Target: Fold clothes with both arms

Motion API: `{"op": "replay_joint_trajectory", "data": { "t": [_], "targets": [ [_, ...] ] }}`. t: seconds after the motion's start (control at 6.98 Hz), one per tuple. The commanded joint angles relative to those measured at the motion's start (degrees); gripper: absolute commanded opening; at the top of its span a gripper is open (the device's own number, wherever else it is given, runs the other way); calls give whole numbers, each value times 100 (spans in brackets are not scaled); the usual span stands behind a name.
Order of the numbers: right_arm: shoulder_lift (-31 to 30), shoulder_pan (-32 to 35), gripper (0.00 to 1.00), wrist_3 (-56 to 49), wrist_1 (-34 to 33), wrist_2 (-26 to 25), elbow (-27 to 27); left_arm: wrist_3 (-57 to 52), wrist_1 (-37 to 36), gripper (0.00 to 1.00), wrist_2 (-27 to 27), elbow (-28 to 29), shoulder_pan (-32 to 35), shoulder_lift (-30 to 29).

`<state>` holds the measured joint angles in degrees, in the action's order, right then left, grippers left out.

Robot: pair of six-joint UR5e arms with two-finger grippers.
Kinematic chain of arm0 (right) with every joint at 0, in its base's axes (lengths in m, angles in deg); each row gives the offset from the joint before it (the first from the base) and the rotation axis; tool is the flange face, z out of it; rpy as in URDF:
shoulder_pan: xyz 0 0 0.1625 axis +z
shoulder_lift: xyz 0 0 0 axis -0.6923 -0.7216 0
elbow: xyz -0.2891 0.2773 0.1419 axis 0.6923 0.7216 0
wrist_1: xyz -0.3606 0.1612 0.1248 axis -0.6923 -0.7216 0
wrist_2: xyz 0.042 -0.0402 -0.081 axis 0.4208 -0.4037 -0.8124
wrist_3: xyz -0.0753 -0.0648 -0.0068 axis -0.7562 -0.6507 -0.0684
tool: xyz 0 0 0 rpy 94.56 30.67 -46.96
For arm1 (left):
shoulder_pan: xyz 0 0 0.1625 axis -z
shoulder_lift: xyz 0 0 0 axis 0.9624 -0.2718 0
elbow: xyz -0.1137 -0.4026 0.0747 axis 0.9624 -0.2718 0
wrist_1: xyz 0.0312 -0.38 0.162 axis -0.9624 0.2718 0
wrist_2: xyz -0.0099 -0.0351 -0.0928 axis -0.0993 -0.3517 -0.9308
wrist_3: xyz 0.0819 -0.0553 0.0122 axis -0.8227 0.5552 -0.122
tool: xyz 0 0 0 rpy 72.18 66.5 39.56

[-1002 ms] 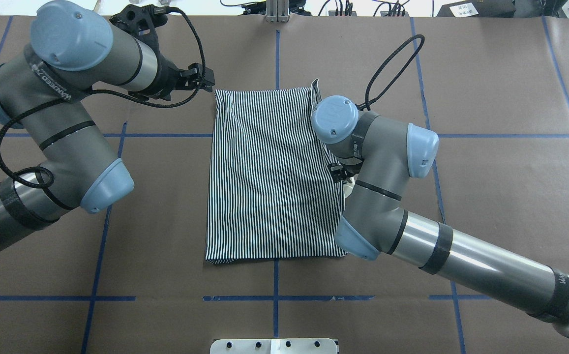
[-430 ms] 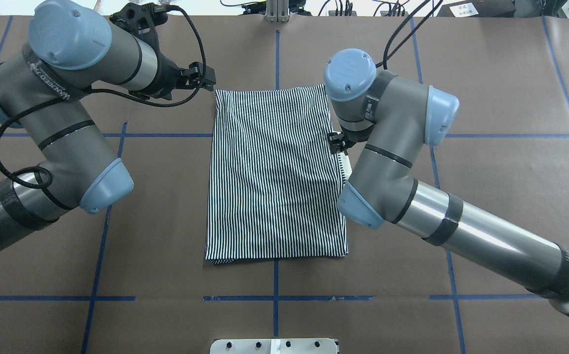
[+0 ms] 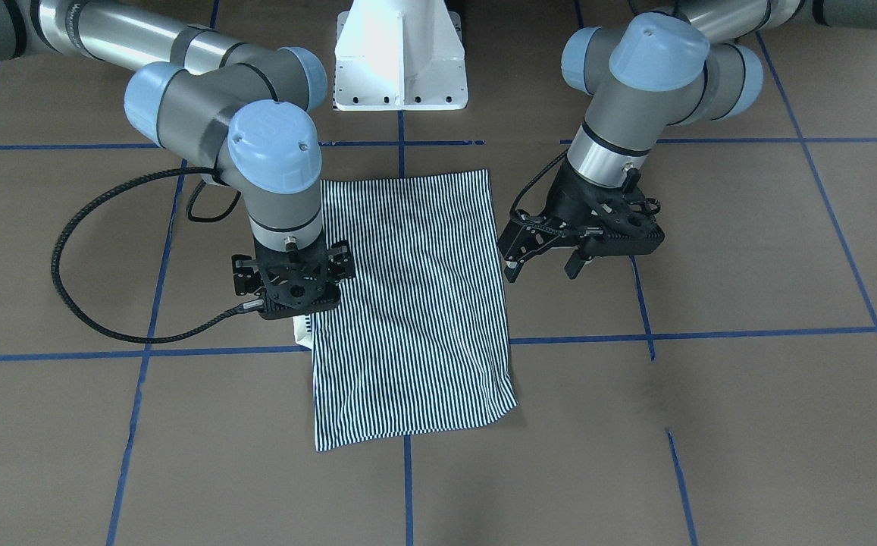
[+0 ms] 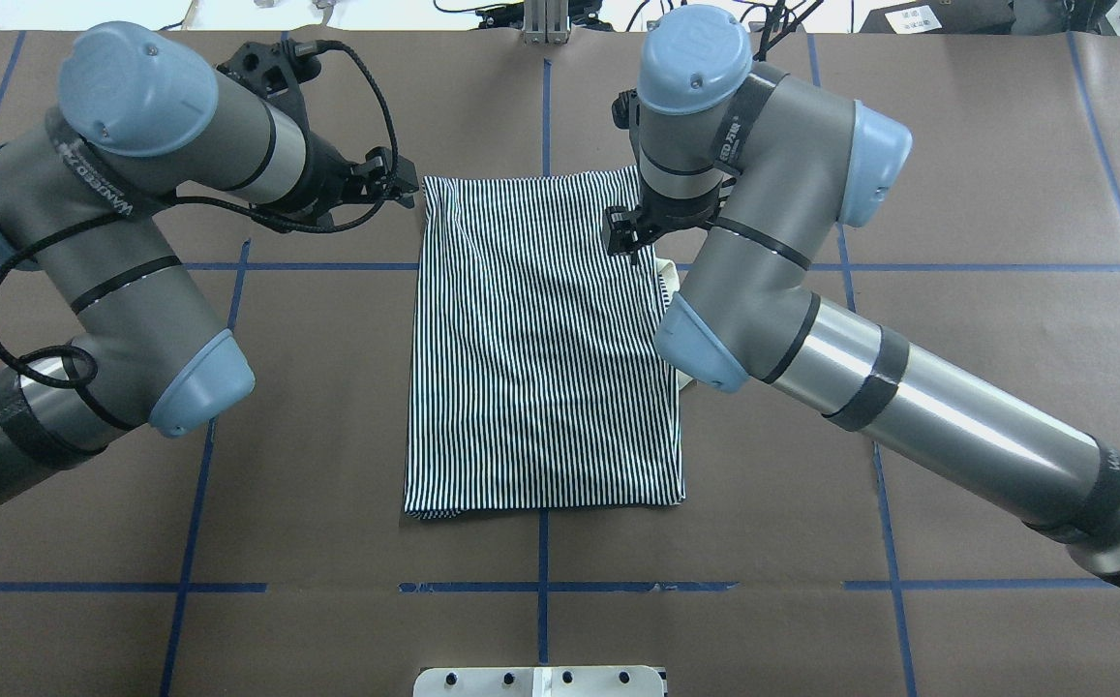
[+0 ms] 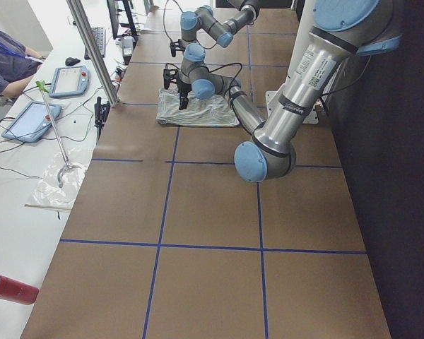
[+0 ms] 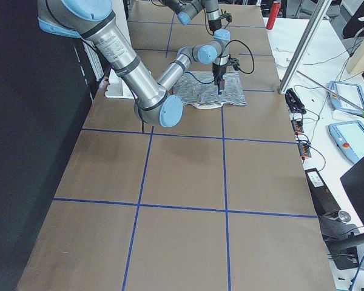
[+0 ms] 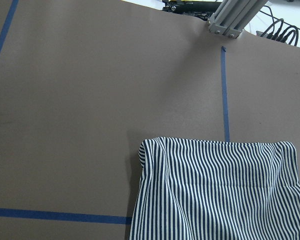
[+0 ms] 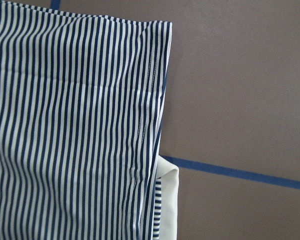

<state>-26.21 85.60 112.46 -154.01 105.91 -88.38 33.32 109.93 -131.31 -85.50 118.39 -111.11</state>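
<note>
Shirt (image 4: 540,358) unmoved; right claw (image 4: 623,237) shifted farther, spread wide; left claw (image 3: 543,269) gapes empty.

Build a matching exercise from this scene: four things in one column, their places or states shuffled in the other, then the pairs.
1 striped shirt
2 left gripper
3 right gripper
4 cream collar

A peeks out from under a striped edge
B hangs over the shirt's edge
C lies folded in a rectangle
D open, beside the shirt, over bare table

Pairs: 1-C, 2-D, 3-B, 4-A
</note>
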Motion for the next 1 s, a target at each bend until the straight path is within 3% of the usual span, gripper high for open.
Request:
{"op": "replay_joint_trajectory", "data": {
  "t": [0.0, 0.43, 0.86],
  "targets": [
    [-735, 92, 100, 516, 21, 511, -1134, 1800, -44, 100, -264, -514, -535, 511],
    [-887, 92, 100, 791, 21, 539, -1393, 4158, -1017, 99, 1219, -623, -2433, 400],
    [-913, 92, 100, 826, 21, 530, -1385, 4665, -1337, 98, 1460, -614, -2983, 364]
  ]
}}
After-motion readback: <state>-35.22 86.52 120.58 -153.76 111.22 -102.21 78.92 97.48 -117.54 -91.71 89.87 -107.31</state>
